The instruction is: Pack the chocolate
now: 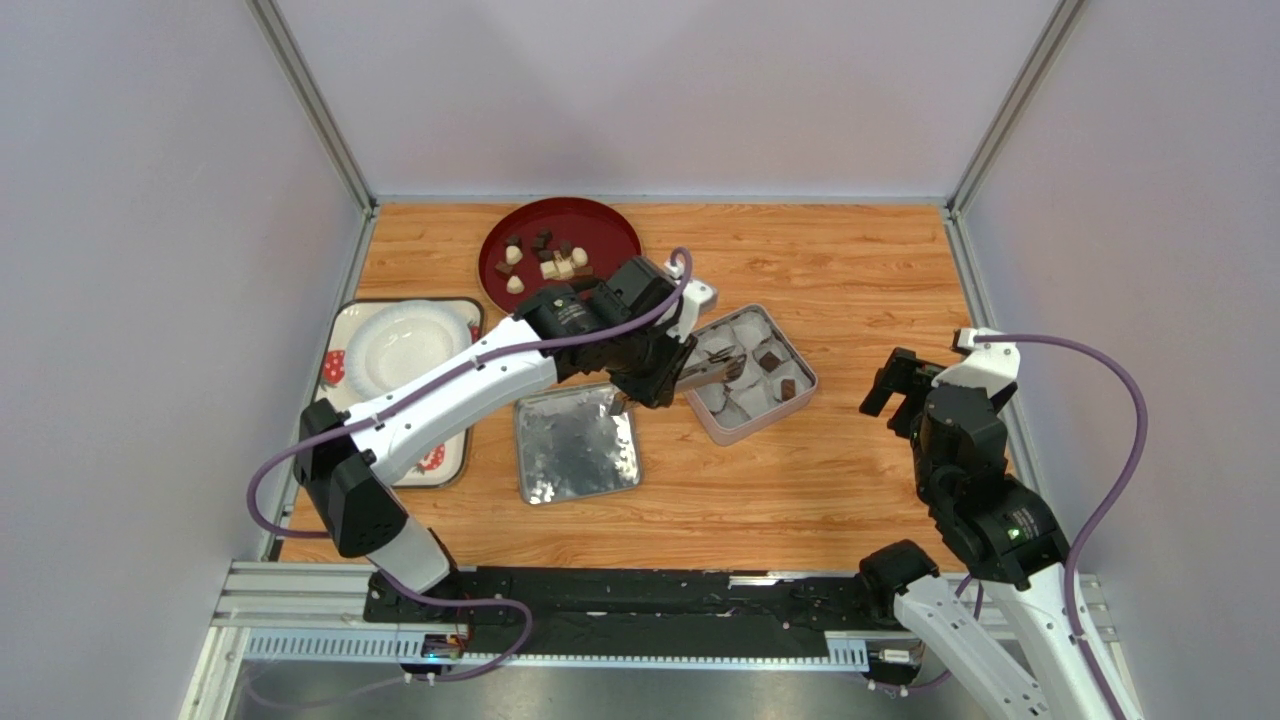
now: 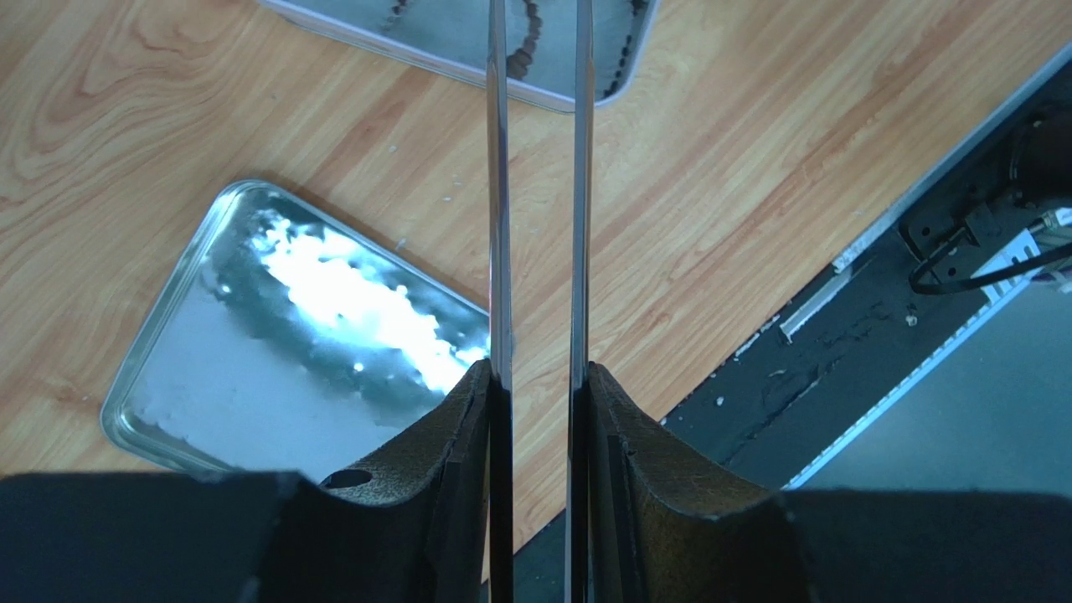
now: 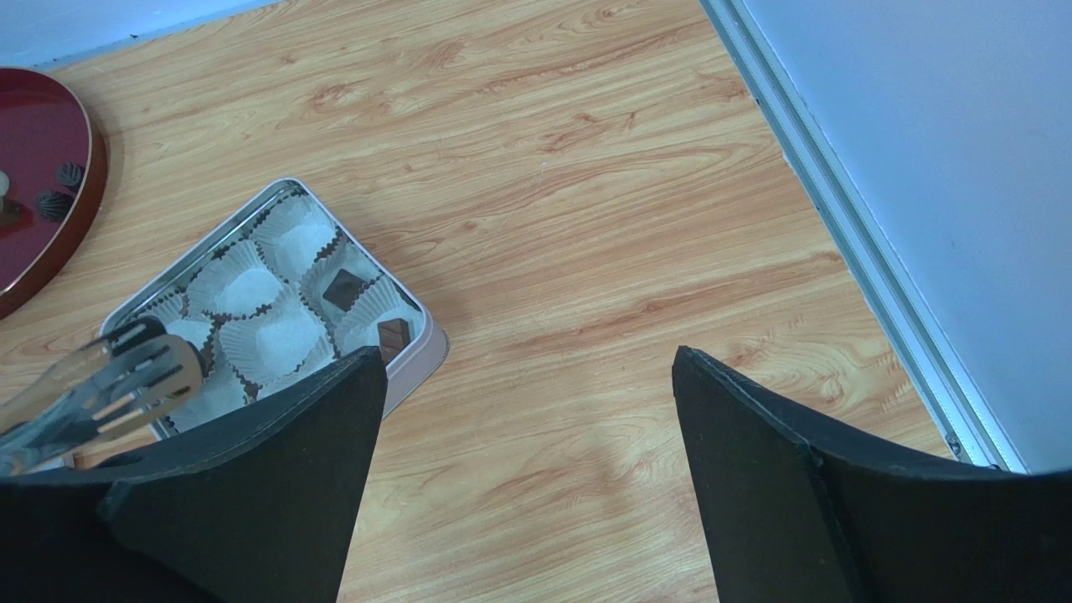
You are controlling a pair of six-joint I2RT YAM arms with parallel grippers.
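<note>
Several chocolate pieces [image 1: 549, 258], dark brown and cream-white, lie on a dark red plate [image 1: 504, 225] at the back. An open tin [image 1: 806, 393] with white paper cups holds a few dark chocolates [image 1: 784, 390], which also show in the right wrist view [image 3: 341, 290]. My left gripper [image 1: 666, 372] is shut on metal tongs [image 1: 718, 360], whose two blades [image 2: 498, 189] reach out over the tin's left side. The slotted tong tips [image 3: 126, 371] hover above the cups; I cannot tell if they hold anything. My right gripper [image 1: 897, 393] is open and empty, right of the tin [image 3: 422, 358].
The tin's shiny lid [image 1: 576, 443] lies flat to the left of the tin, below my left wrist [image 2: 290, 339]. A white plate [image 1: 403, 345] sits on a patterned tray at the left. Grey walls enclose the wooden table; a black rail runs along the near edge.
</note>
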